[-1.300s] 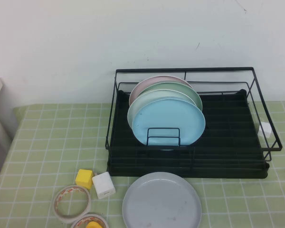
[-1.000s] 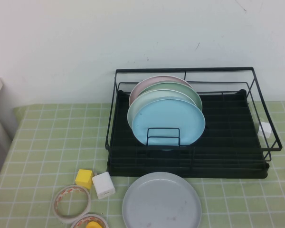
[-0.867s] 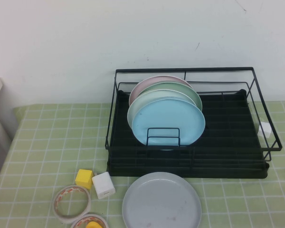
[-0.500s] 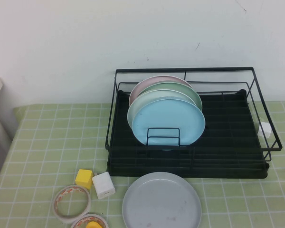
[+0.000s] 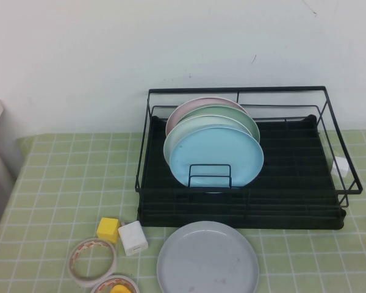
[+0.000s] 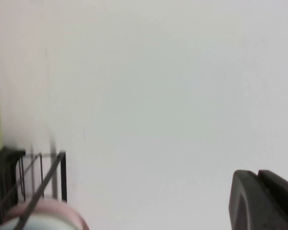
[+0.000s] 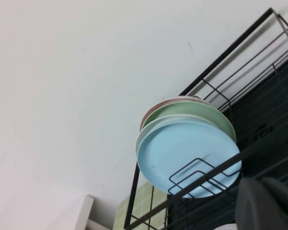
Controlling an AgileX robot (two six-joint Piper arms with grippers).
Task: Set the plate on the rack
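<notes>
The pale grey plate (image 5: 207, 259) lies flat on the green checked cloth, just in front of the black wire rack (image 5: 329, 122). The rack holds several upright plates on its left side: a light blue plate (image 5: 216, 152) in front, mint-green plates behind it and a pink one at the back. They also show in the right wrist view, with the blue plate (image 7: 182, 153) in front. Neither gripper shows in the high view. My left gripper (image 6: 257, 173) is shut, empty and faces the white wall. My right gripper (image 7: 261, 181) is shut, empty and held off in front of the rack (image 7: 221, 72).
Left of the grey plate lie a yellow cube (image 5: 108, 229), a white cube (image 5: 133, 237), a tape roll (image 5: 93, 261) and a second roll with a yellow piece (image 5: 116, 285). A small white object (image 5: 340, 166) sits at the rack's right side. A white wall stands behind.
</notes>
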